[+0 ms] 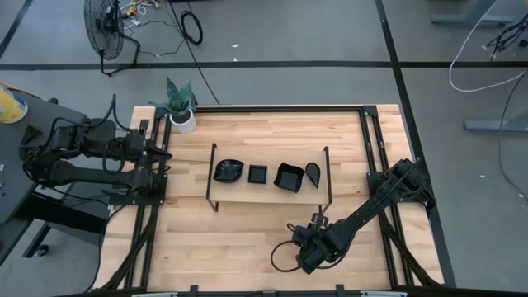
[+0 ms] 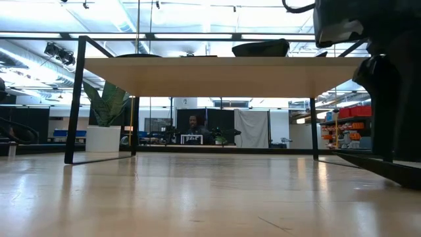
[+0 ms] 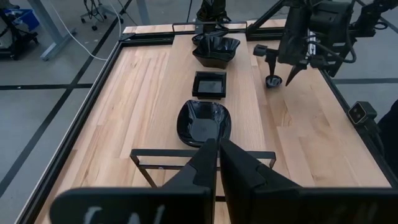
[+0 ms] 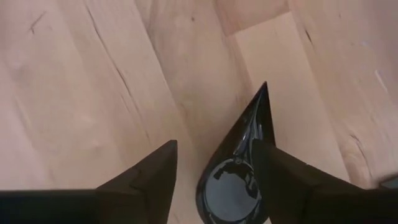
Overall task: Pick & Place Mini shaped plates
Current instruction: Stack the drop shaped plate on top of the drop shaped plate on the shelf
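While my right gripper (image 4: 214, 162) hovers open astride teardrop plate (image 4: 239, 171) at table's 5 o'clock, ready to pinch its rim, left gripper (image 3: 217, 163) waits shut at 9 o'clock; remaining plates (image 1: 257, 174) line centre.

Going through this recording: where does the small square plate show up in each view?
High view: small square plate, just right of the wavy dish in the row.
Low view: a thin dark edge on top of the shelf, just left of the bowl.
Left wrist view, just beyond the wavy dish.
Right wrist view: not in it.
Shared landmark: the black frame.
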`<state>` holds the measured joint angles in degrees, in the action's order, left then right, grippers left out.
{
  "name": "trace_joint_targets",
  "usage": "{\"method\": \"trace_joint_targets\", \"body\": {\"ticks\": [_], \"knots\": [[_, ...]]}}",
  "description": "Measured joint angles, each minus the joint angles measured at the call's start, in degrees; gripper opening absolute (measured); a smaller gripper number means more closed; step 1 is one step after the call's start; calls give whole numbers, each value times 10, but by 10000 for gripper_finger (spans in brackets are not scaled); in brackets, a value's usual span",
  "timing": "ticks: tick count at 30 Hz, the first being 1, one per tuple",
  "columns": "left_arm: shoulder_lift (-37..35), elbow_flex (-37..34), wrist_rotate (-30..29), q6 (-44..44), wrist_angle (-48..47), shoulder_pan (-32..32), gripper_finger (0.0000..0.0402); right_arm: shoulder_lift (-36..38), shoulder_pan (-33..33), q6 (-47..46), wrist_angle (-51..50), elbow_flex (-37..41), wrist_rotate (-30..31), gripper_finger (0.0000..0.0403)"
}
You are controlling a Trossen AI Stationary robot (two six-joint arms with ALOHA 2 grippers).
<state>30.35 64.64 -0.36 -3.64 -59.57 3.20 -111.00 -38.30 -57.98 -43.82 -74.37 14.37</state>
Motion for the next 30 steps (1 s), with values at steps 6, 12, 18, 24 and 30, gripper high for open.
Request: {"method": "trace_joint_targets", "body": {"ticks": [6,12,18,24,30], "knots": [[0,0,0,0,0,0,25,0,2,0,9,0,-3,175],[0,0,0,0,0,0,25,0,11,2,14,1,-4,156],[0,0,0,0,0,0,25,0,15,2,16,7,-4,153],[0,0,0,0,0,0,25,0,15,0,16,7,-4,152],[0,0,0,0,0,0,25,0,15,-1,16,7,-7,116]]}}
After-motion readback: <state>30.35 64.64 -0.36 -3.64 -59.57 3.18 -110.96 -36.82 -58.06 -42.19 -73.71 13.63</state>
